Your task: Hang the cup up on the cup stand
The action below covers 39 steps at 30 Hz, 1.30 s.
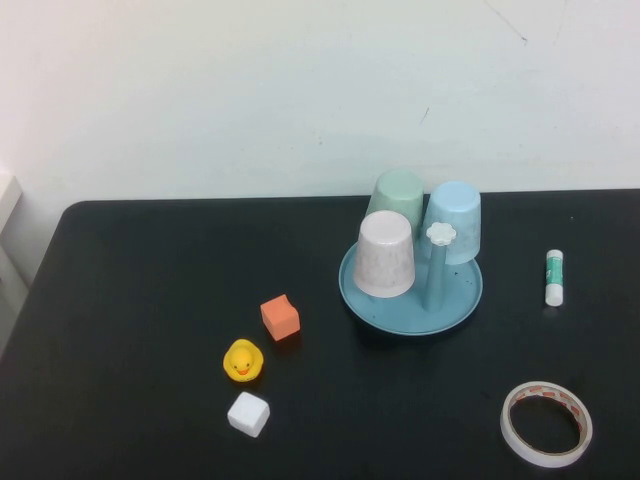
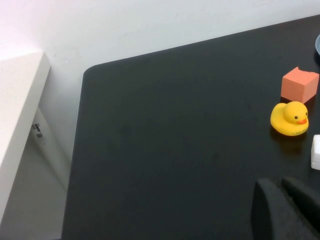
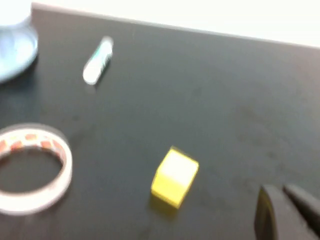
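Neither arm reaches into the high view. The left gripper [image 2: 287, 207] sits at its frame's lower right, seemingly closed; the right gripper [image 3: 289, 212] likewise, fingers together.

Black table [image 1: 150, 280] under an off-white wall [image 1: 250, 90]. Pale pink, faintly speckled cup [image 1: 386, 256], upside down on a blue-teal cup stand [image 1: 400, 315]; pale green cup [image 1: 396, 196] and light blue cup [image 1: 455, 220] beside it; a blue peg topped by a white flower cap [image 1: 441, 234]. Orange cube [image 1: 281, 317], yellow duck [image 1: 243, 361] with orange beak, white cube [image 1: 248, 414]. White glue stick [image 1: 555, 277] with a green band. Whitish tape roll [image 1: 546, 423] with a red-orange pattern along its rim. Yellow cube [image 3: 175, 176] in the right wrist view. Dark, near-black left pincer [image 2: 285, 207] and right pincer [image 3: 287, 212].
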Tool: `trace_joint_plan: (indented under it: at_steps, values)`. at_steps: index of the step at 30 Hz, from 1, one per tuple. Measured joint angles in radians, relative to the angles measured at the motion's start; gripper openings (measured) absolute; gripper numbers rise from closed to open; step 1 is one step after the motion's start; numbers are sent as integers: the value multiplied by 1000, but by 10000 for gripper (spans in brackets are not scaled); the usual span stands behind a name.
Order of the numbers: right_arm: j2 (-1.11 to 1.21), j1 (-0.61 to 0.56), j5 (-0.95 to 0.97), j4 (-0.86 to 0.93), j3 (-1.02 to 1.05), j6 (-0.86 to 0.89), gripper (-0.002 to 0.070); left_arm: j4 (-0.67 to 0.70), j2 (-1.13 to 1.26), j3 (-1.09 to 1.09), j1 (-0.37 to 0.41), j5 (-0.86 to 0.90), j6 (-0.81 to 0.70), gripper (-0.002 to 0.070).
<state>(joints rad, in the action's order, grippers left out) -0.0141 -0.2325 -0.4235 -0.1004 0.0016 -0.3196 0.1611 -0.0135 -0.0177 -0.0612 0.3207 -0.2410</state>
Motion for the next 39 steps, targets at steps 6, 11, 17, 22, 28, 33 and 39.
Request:
trace_joint_plan:
  at_steps: [6,11,17,22,28,33,39]
  values:
    - [0,0,75,-2,14,-2,-1,3,0,0,0,0,2,0]
    - [0,21,76,50,14,32,-1,3,0,0,0,0,2,0]
    - [0,44,76,88,14,133,-1,5,0,0,0,0,2,0]
    - [0,44,76,92,14,188,-1,5,0,0,0,0,2,0]
    - [0,75,76,141,14,262,-1,5,0,0,0,0,2,0]
    - [0,140,74,168,14,320,-1,5,0,0,0,0,4,0]
    - [0,141,74,172,14,333,-1,5,0,0,0,0,4,0]
